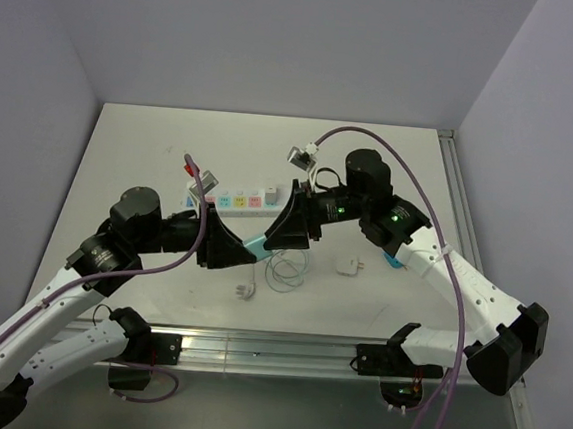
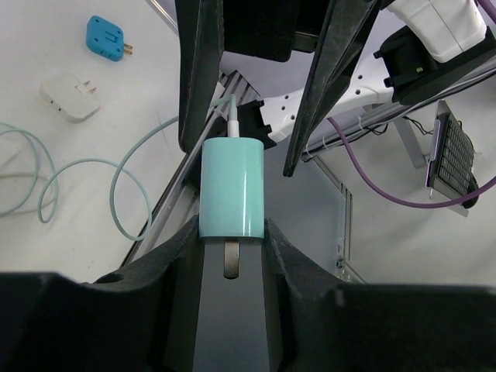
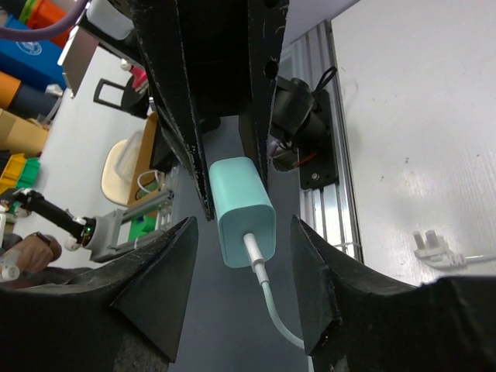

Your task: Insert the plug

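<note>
**Teal plug clamped in the left claw, right claw open around its cable end**

On the left of the top view, the left arm reaches inward over the table. The left gripper is clamped on the teal plug. Its two fingers press against the sides of the plug's lower end. One metal prong shows in the gap between them, pointing back toward the left wrist.

Behind this gripper, the white power strip lies flat on the table with its row of coloured sockets facing up. The plug is well apart from it, held in the air over the middle of the table, between the two grippers and nearer the arm bases.

Below the plug, a small white plug and a thin looped cable lie on the table.

From the right, the right gripper meets the plug end-on. Its fingers stand apart, one on each side of the end where the white cable connector enters. In the right wrist view there is a clear gap between them and the body.

Further right, a white adapter rests on the table. Just beside it, a blue adapter is partly hidden under the right arm.
</note>
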`<act>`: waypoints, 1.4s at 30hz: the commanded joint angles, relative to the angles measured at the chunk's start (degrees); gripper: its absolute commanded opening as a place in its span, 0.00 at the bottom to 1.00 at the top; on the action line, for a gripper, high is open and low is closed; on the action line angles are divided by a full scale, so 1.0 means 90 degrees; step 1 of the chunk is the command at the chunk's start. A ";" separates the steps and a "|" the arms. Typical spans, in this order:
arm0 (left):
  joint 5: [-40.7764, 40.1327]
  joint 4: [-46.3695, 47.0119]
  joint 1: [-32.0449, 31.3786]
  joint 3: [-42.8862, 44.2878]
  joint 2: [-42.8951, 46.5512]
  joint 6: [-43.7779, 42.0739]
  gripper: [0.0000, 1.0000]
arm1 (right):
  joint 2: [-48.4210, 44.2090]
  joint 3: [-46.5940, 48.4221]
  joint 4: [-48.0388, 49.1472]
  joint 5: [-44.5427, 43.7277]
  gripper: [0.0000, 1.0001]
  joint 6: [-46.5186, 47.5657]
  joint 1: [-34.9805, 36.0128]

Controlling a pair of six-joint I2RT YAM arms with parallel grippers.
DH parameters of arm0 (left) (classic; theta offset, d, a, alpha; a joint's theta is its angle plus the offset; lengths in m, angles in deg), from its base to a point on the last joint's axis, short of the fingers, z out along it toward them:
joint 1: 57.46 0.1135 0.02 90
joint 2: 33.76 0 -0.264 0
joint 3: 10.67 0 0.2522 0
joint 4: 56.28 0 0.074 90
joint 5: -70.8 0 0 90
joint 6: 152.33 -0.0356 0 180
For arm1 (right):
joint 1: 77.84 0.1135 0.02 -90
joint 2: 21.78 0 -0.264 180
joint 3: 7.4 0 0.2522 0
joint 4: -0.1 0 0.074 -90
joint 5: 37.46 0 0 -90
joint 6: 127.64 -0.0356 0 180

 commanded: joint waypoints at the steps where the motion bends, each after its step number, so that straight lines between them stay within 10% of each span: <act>1: 0.0147 0.0400 0.0020 0.0044 0.0054 -0.0162 0.00 | 0.0068 0.0347 0.0066 0.0062 0.58 -0.0068 0.0162; 13: 0.0108 0.0294 0.0030 0.0073 0.0074 -0.0250 0.00 | 0.0166 0.0309 -0.0082 0.0168 0.41 0.0040 0.0388; 42: -0.0254 0.0147 0.0020 0.0044 0.0191 -0.0290 0.00 | 0.0215 0.0064 0.0319 0.0755 0.41 -0.0097 0.0466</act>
